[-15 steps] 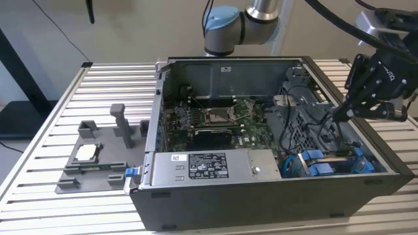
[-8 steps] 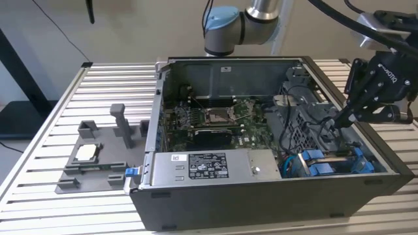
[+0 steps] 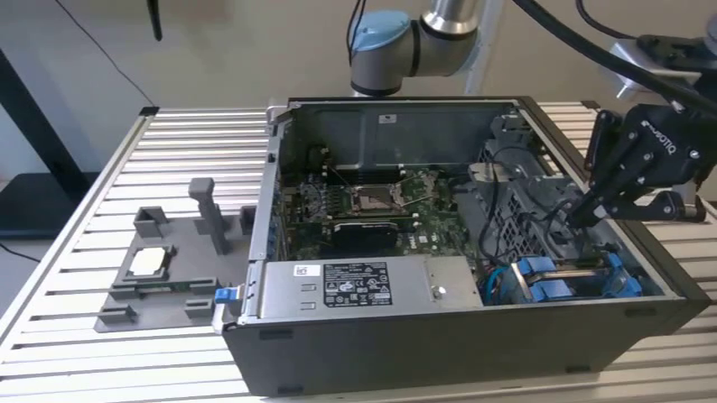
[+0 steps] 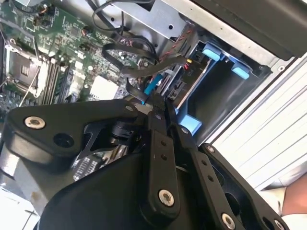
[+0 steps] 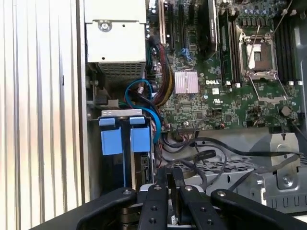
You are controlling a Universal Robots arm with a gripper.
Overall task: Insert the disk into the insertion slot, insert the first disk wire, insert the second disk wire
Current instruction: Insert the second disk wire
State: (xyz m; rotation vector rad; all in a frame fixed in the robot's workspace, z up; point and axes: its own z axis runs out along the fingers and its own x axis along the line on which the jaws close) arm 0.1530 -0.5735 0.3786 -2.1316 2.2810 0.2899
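Open computer case (image 3: 448, 336) on slatted metal table (image 3: 67, 277), gripper (image 3: 577, 214) pressed together inside

We counted one open computer case (image 3: 448, 336) on one slatted table (image 3: 67, 252), and one robot arm (image 3: 404, 42) carrying one gripper (image 3: 583, 214). Inside the case we saw one motherboard (image 3: 370, 206), one grey power-supply box (image 3: 358, 290) and four blue drive-bay tabs (image 5: 111, 140) (image 5: 140, 139). At the exterior view's left lay one grey fixture tray (image 3: 146, 285).
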